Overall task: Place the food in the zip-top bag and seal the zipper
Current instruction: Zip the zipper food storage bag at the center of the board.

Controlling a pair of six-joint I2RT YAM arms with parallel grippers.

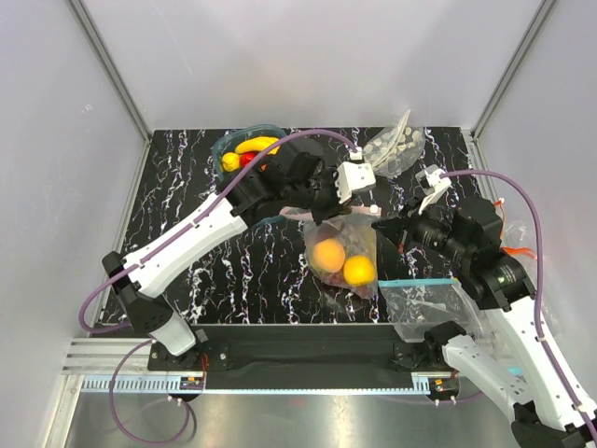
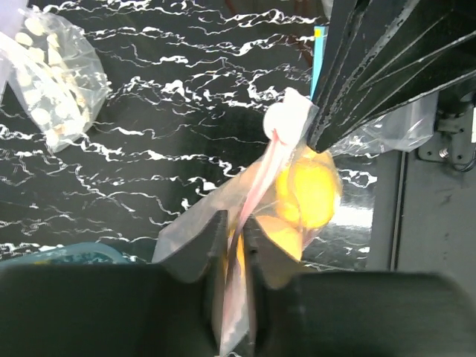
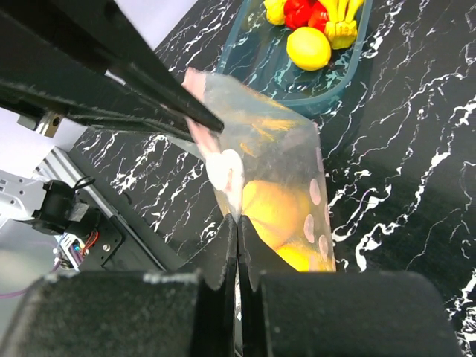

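Note:
The zip-top bag [image 1: 341, 245] hangs above the table's middle, held between both grippers, with two orange rounds [image 1: 329, 253] and something dark red inside. My left gripper [image 1: 306, 212] is shut on the bag's pink-red zipper [image 2: 260, 178] near its middle; the strip runs between the fingers [image 2: 269, 239] of that gripper [image 2: 235, 232]. My right gripper [image 1: 381, 224] is shut on the bag's right edge. In the right wrist view its jaws [image 3: 238, 232] pinch the dotted plastic [image 3: 275, 141] beside an orange fruit [image 3: 274, 210].
A blue tray [image 1: 227, 142] at the back holds a banana, lemons and a red fruit; it also shows in the right wrist view [image 3: 327, 100]. A clear bag of pale pieces [image 1: 393, 149] lies back right. Another clear bag with a teal-blue strip [image 1: 422, 301] lies front right.

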